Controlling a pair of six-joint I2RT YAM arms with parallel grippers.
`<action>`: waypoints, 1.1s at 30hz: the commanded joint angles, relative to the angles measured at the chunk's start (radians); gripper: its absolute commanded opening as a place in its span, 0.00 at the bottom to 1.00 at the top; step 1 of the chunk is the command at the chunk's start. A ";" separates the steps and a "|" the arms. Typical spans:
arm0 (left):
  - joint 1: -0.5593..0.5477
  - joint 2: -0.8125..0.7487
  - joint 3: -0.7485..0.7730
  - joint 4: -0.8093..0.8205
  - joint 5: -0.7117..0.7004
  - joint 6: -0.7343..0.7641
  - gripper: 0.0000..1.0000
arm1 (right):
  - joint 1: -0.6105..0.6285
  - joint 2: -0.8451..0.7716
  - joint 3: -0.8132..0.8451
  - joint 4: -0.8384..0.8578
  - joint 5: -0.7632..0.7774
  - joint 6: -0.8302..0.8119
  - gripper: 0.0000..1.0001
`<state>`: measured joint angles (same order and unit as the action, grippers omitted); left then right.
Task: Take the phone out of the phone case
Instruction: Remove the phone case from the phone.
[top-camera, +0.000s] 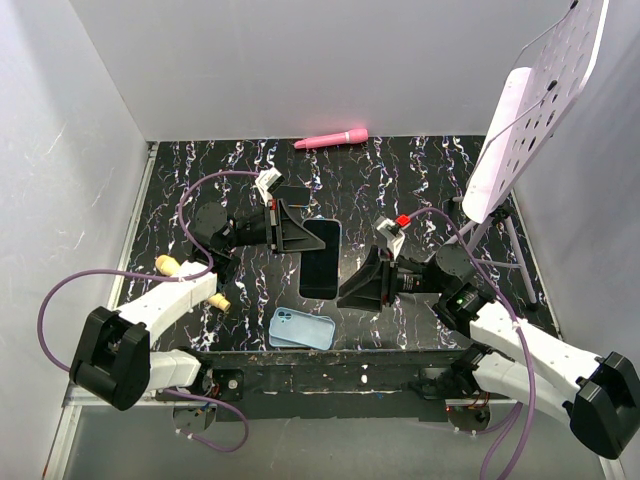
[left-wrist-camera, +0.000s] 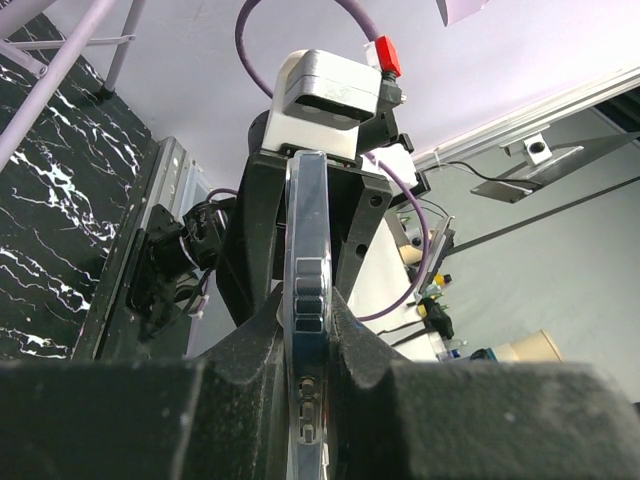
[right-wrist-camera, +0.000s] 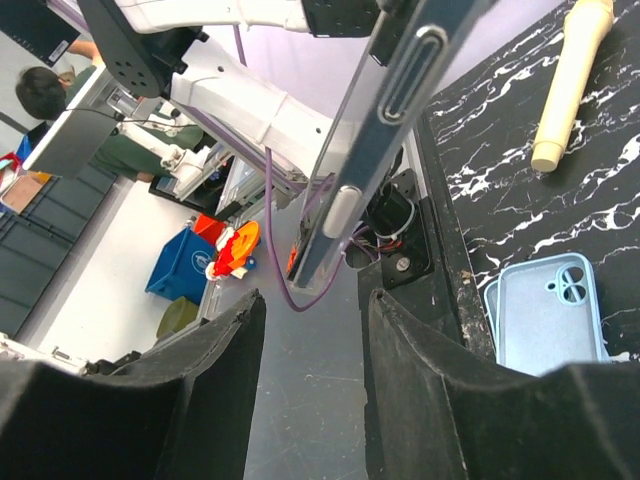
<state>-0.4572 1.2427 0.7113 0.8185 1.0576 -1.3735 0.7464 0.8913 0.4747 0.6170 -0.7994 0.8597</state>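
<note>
My left gripper (top-camera: 296, 234) is shut on the far end of the dark phone (top-camera: 320, 258), which it holds above the table. In the left wrist view the phone (left-wrist-camera: 306, 230) stands edge-on, clamped between the two black fingers (left-wrist-camera: 370, 350). Two light blue phone cases lie stacked on the table near the front edge, with the top one's camera cut-out showing (right-wrist-camera: 548, 315). My right gripper (top-camera: 347, 297) is open just right of the phone's near end. Nothing sits between its fingers (right-wrist-camera: 420, 350), and the phone's edge (right-wrist-camera: 385, 120) passes beyond them.
A pink cylinder (top-camera: 332, 138) lies at the back wall. One cream piece lies under the left arm; it shows in the right wrist view as a cream cylinder (right-wrist-camera: 570, 80). A white perforated board on a stand (top-camera: 530, 110) rises at the back right.
</note>
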 joint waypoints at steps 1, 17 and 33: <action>0.006 -0.009 0.010 0.056 -0.001 -0.021 0.00 | -0.002 0.003 0.010 0.098 -0.021 0.016 0.52; 0.005 -0.032 -0.010 0.128 -0.005 -0.099 0.00 | -0.002 0.093 0.062 0.017 0.063 -0.027 0.36; 0.011 -0.043 -0.009 0.043 -0.044 -0.033 0.00 | -0.002 0.021 0.013 0.204 -0.129 0.015 0.57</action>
<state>-0.4526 1.2011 0.6949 0.8085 1.0409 -1.3884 0.7414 0.9352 0.4767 0.6880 -0.8768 0.8455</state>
